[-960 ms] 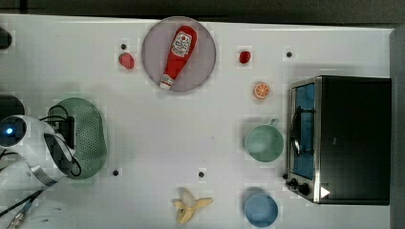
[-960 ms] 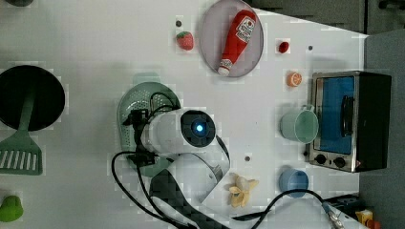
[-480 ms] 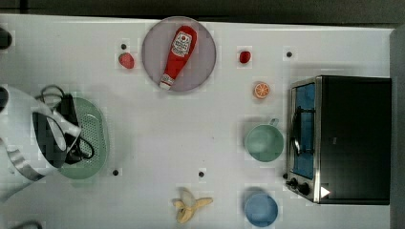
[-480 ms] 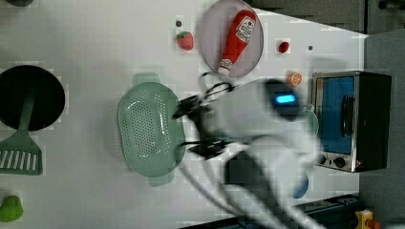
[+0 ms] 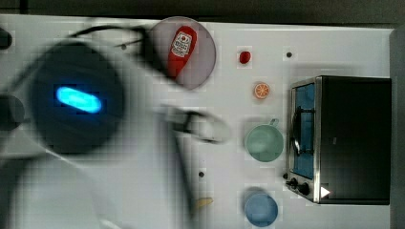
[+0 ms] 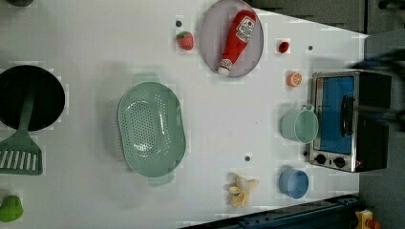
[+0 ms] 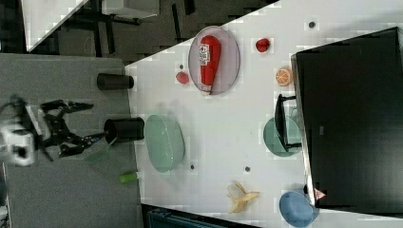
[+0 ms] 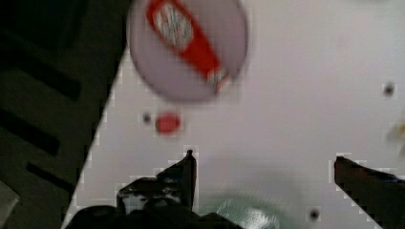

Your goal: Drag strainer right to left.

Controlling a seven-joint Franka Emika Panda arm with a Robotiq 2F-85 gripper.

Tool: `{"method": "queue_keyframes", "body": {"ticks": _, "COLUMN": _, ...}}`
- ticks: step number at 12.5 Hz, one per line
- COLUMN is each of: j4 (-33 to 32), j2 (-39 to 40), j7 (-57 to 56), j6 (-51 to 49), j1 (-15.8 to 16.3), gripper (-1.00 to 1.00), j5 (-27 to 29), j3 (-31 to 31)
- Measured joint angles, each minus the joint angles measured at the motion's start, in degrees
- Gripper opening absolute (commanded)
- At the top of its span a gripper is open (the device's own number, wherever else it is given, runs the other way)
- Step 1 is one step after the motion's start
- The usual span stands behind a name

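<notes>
Fingers [image 8: 188,167] spread wide, gripping nothing. Strainer [image 6: 151,126] sits left-centre of left view, long axis vertical. Gripper [image 7: 85,124] well off to strainer's left in right view.

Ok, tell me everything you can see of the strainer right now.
The strainer is a pale sage-green oval basket, plastic by its look, its bowl dotted with fine holes and a small tab at each end. It sits upright and empty on the white table, nothing touching it. In the left view it lies between the black pan and the green mug.
</notes>
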Motion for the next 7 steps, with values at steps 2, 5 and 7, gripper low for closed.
{"method": "queue_keyframes", "body": {"ticks": 2, "j4": 1.73, "j2": -4.99, "j7": -9.2, "j6": -4.91, "j1": -3.11, "gripper": 1.0, "j5": -5.38, "j3": -6.6}}
{"method": "queue_keyframes", "body": {"ticks": 5, "j4": 1.18, "j2": -8.27, "j7": -15.98, "j6": -8.33, "j1": -8.3, "gripper": 1.0, "j5": -6.38, "j3": -12.31}}
{"method": "queue_keyframes", "body": {"ticks": 7, "j4": -0.67, "j2": -8.62, "j7": -18.11, "j6": -8.11, "j1": -8.24, "gripper": 1.0, "j5": -7.09, "j3": -15.53}}
